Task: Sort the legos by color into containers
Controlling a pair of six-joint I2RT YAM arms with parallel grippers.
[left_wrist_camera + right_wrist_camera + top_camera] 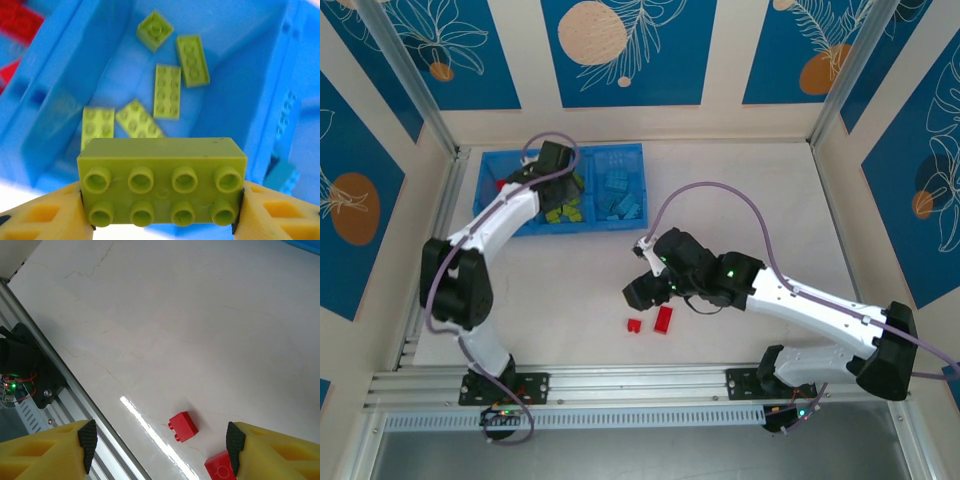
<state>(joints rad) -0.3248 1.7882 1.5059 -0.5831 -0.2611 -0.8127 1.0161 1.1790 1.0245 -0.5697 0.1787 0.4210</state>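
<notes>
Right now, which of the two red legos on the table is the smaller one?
The left red lego, short and nearly square; the right red lego beside it is clearly longer.

We find the tray (pixel 620 149) at the far left of the table (pixel 740 200), its three compartments side by side with bricks in each. Over the middle compartment (pixel 240 75) hangs the left gripper (pixel 162 202), a held brick (pixel 162 165) between its fingers, above five others (pixel 167 91) lying inside. Near the front edge a smaller brick (pixel 634 325) sits just left of a larger brick (pixel 663 319), with the right gripper (pixel 642 290) above and just behind them, fingers spread
</notes>
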